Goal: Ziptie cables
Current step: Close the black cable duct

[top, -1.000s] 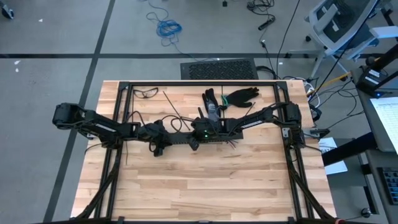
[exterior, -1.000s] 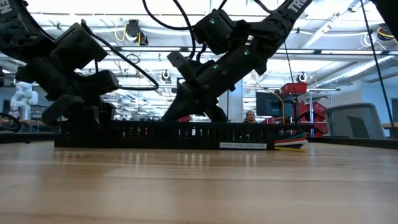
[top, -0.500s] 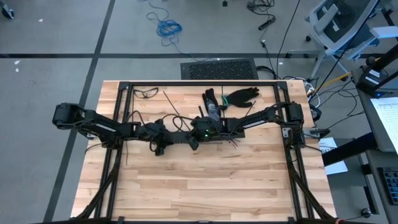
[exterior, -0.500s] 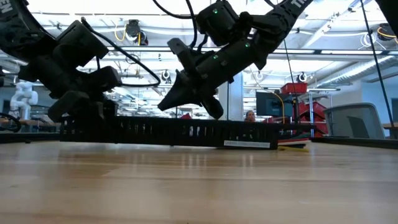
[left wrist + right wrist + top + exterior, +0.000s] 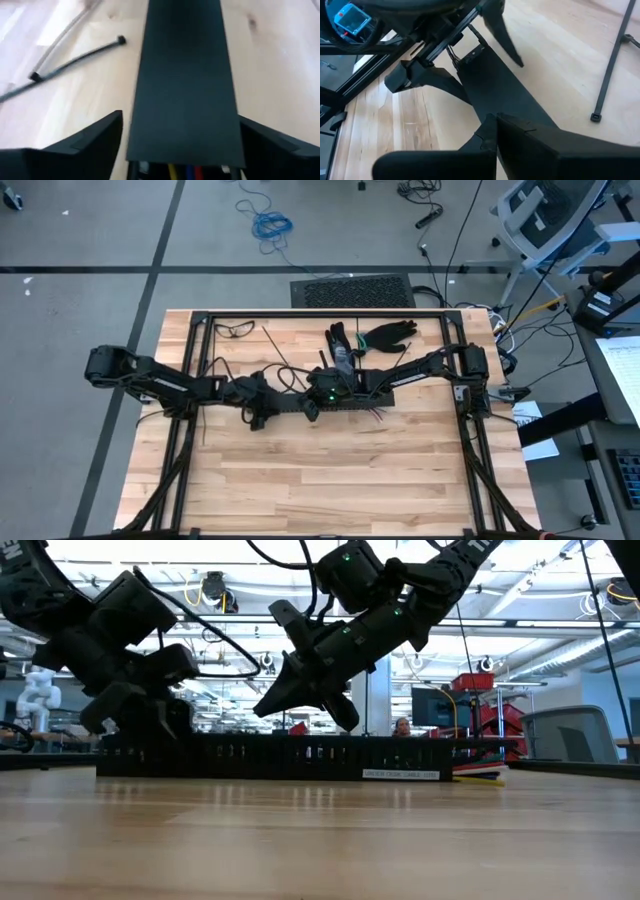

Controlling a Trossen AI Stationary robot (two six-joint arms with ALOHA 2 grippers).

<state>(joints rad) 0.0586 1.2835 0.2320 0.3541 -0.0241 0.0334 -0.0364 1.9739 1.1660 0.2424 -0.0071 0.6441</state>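
Pale wooden tabletop (image 5: 330, 470) carries a long black slotted rail (image 5: 280, 757): left gripper (image 5: 177, 145) straddles it open-jawed, probably aligning, right gripper (image 5: 300, 700) closed above.

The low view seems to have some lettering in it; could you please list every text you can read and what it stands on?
Pale label on the black rail: print too small to read.
White letters on the arm at the top edge: cut off, unreadable.
White letters on the arm at the top left corner: cut off, unreadable.
No other text is legible.
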